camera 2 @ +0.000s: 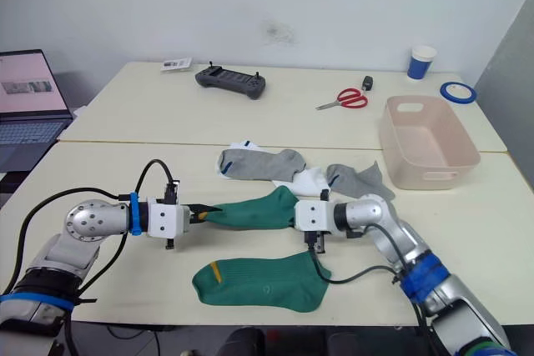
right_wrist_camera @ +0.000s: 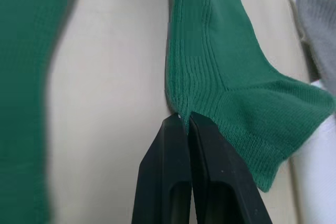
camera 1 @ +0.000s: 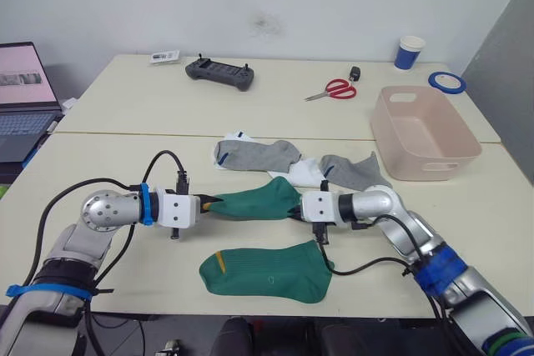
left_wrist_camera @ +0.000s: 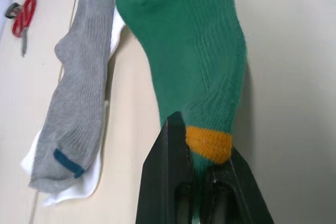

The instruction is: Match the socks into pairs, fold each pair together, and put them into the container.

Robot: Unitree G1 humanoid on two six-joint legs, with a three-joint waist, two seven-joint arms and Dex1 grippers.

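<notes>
A dark green sock (camera 1: pixel 254 200) hangs stretched just above the table between my two grippers. My left gripper (camera 1: pixel 209 203) is shut on its yellow-tipped toe (left_wrist_camera: pixel 209 142). My right gripper (camera 1: pixel 294 210) is shut on its cuff edge (right_wrist_camera: pixel 184 109). The second green sock (camera 1: pixel 267 273) lies flat near the table's front edge, below the held one. Two grey socks (camera 1: pixel 254 154) (camera 1: pixel 355 170) with blue toe marks lie behind, resting on white socks (camera 1: pixel 309 171). The pale pink container (camera 1: pixel 421 160) stands at the right, with nothing in it.
On the far table are red scissors (camera 1: pixel 334 89), a black controller (camera 1: pixel 219 73), a blue paper cup (camera 1: pixel 409 52), a blue tape roll (camera 1: pixel 446 82) and a small card (camera 1: pixel 164 57). A laptop (camera 1: pixel 21 97) sits off the left edge.
</notes>
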